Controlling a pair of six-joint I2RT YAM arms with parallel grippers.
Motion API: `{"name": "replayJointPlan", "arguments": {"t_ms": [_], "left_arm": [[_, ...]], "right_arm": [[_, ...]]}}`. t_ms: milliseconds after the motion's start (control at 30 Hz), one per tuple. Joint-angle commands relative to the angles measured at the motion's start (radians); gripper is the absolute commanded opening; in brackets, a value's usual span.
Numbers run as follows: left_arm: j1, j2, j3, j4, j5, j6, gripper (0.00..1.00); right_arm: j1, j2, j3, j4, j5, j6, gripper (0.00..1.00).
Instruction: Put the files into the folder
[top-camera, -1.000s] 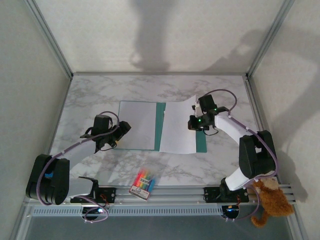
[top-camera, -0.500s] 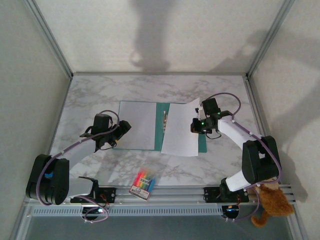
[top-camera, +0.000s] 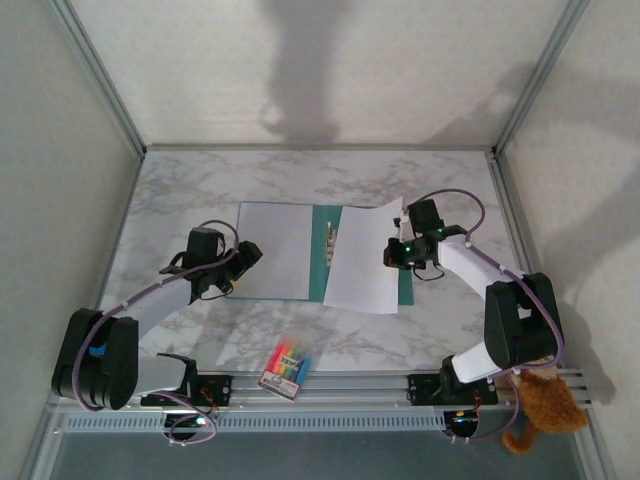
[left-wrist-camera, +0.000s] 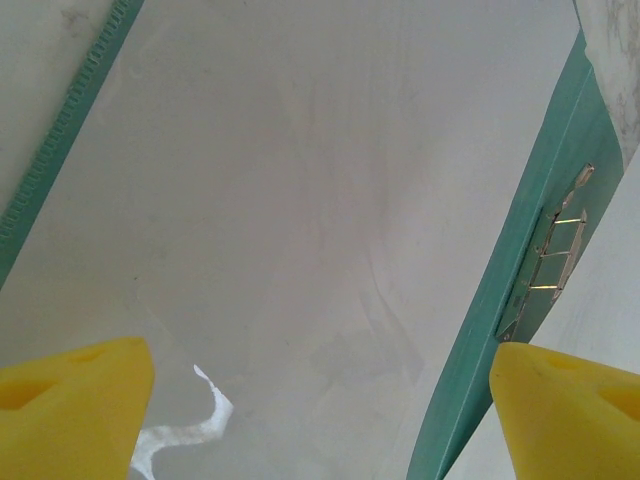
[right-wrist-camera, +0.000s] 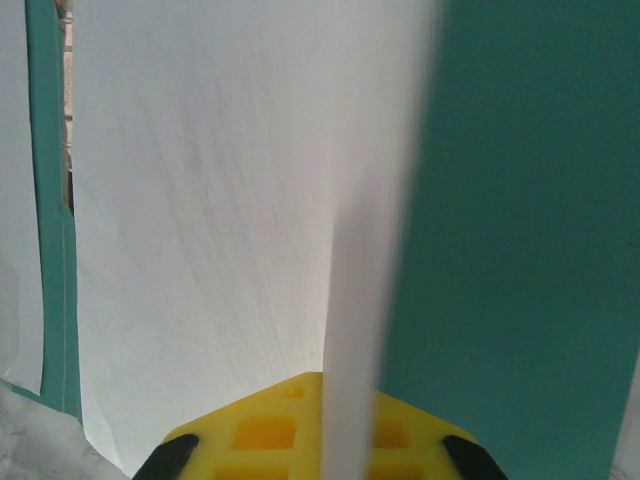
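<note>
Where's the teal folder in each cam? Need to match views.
Top external: folder lies open mid-picture.
Left wrist: its teal spine runs down the right side, clip on it.
Right wrist: its teal cover takes the right half, beside the gripped sheet.
Shared landmark: the pale sheet on the folder's other cover.

We see a white sheet of paper (right-wrist-camera: 200, 250) lying across the open green folder (right-wrist-camera: 520, 250), whose bare cover shows to the right. The sheet's right edge lifts up, blurred, and runs down into our right gripper (right-wrist-camera: 322, 425), passing in front of its yellow pad (right-wrist-camera: 255, 435). At the far left, past a green strip, lies a second sheet (right-wrist-camera: 14, 200), with marbled table (right-wrist-camera: 30, 445) at the bottom corner.
</note>
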Motion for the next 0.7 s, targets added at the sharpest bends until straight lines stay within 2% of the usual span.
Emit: {"name": "replayJointPlan", "arguments": {"t_ms": [0, 400, 567, 667], "left_arm": [[0.01, -0.01, 0.023, -0.019, 0.016, 0.015, 0.87], [0.011, -0.016, 0.026, -0.025, 0.016, 0.017, 0.87], [0.01, -0.015, 0.026, -0.024, 0.014, 0.017, 0.87], [0.01, -0.01, 0.029, -0.022, 0.018, 0.017, 0.88]], "right_arm": [[-0.009, -0.029, -0.01, 0.009, -0.012, 0.02, 0.0], [-0.018, -0.027, -0.009, 0.028, -0.067, 0.002, 0.0], [-0.019, -0.029, 0.005, 0.023, -0.017, -0.041, 0.0], [-0.017, -0.039, 0.003, 0.043, -0.031, -0.07, 0.0]]}}
